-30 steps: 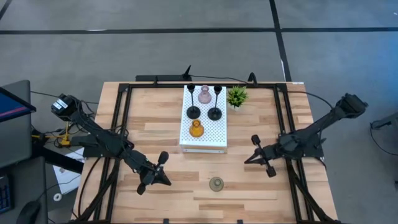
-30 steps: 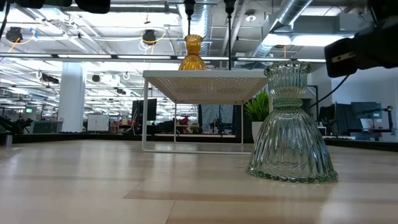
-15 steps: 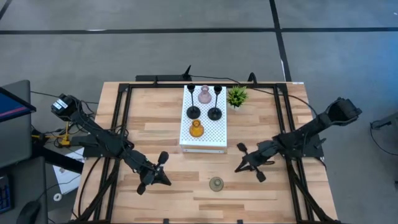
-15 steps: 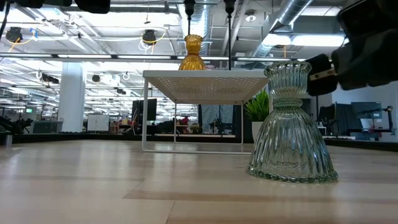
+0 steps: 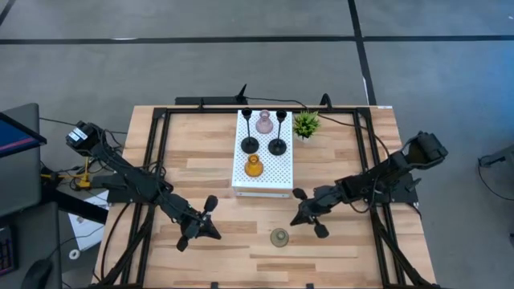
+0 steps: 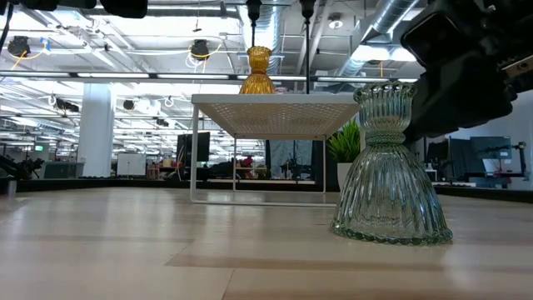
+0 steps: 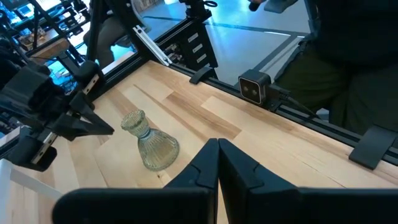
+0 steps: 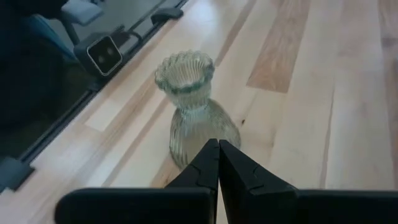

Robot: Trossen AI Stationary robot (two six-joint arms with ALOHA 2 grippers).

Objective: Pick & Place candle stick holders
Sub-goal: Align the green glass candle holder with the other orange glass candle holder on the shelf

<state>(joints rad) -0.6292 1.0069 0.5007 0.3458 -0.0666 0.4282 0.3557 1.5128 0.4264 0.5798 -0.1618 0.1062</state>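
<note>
A pale grey-green ribbed glass holder (image 5: 279, 237) (image 6: 390, 167) stands upright on its wide base on the wood table, near the front edge. My right gripper (image 5: 293, 221) (image 8: 218, 148) is shut and slants down toward it from the right; its tips are just short of the holder (image 8: 193, 106) and touch nothing. My left gripper (image 5: 217, 235) (image 7: 218, 148) is shut and hovers to the left of the holder (image 7: 149, 140). An amber holder (image 5: 254, 166), a pink one (image 5: 264, 123) and two black ones (image 5: 250, 144) (image 5: 277, 147) stand on a white perforated stand (image 5: 273, 181).
A small green potted plant (image 5: 306, 124) stands to the right of the stand at the back. Black frame rails (image 5: 365, 160) run along the table's sides and back. A small camera block (image 7: 254, 88) sits at the near edge. Bare wood lies around the glass holder.
My right gripper has moved toward the table's left and near edge, sinking a little and tipping farther down, and has come close to the grey-green holder. It has stayed shut. The holder has not moved.
</note>
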